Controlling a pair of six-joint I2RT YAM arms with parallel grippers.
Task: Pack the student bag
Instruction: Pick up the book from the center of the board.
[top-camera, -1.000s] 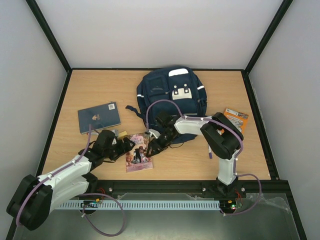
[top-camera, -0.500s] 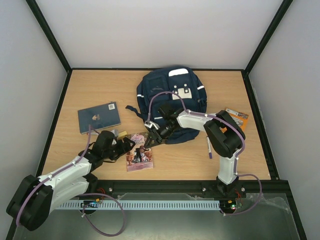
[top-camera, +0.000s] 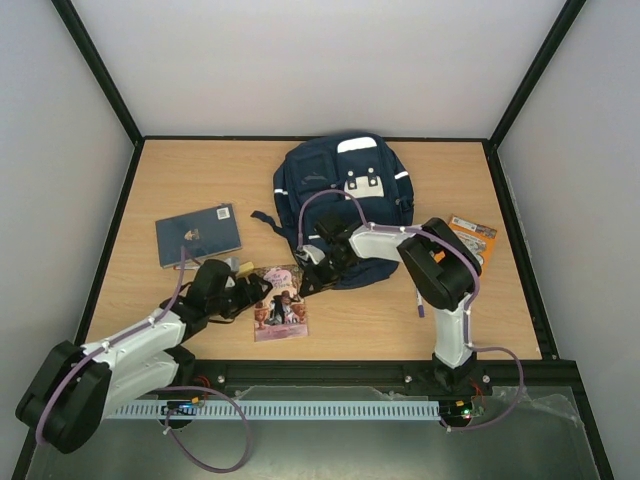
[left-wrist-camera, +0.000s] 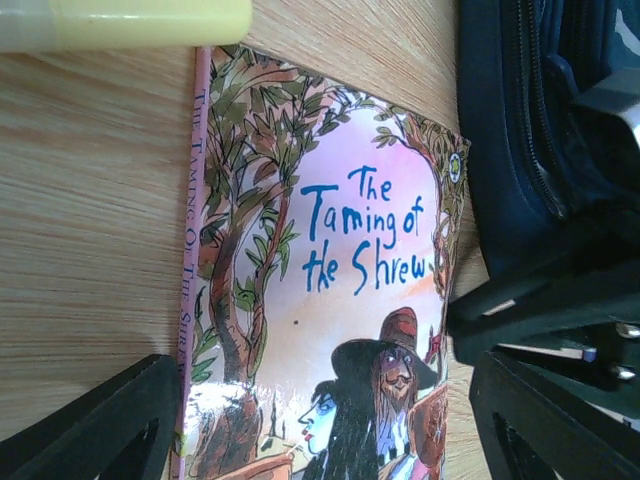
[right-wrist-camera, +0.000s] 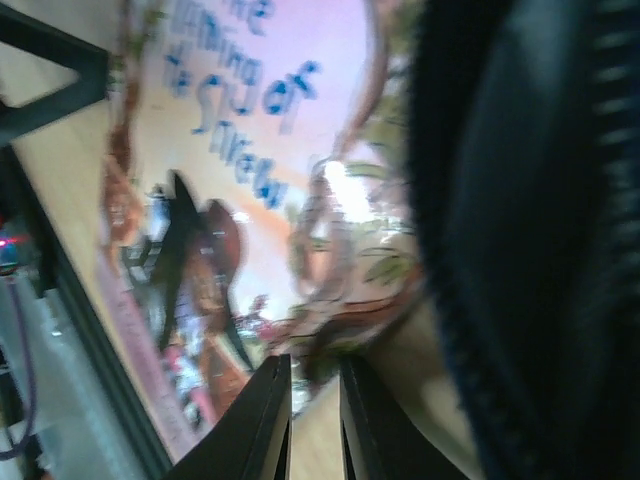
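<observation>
**Packing station: contents and positions**

- student bag (top-camera: 345, 205): navy, lying flat on the tabletop (top-camera: 480, 320) at far centre, pocket side up.
- paperback (left-wrist-camera: 330, 290), titled "The Taming of the Shrew": flat, just beside the bag's near-left corner.
- yellow highlighter (left-wrist-camera: 120, 20): lying along the paperback's edge.
- blue notebook (top-camera: 198, 234): on the left, well apart from the bag.
- orange packet (top-camera: 472, 238): right of the bag.
- left end effector (left-wrist-camera: 320, 400): fingers spread wide over the paperback, grasping nothing.
- right end effector (top-camera: 308, 275): at the bag's near-left edge. The wrist view is blurred, fingers drawn almost together, nothing visible between them.
</observation>
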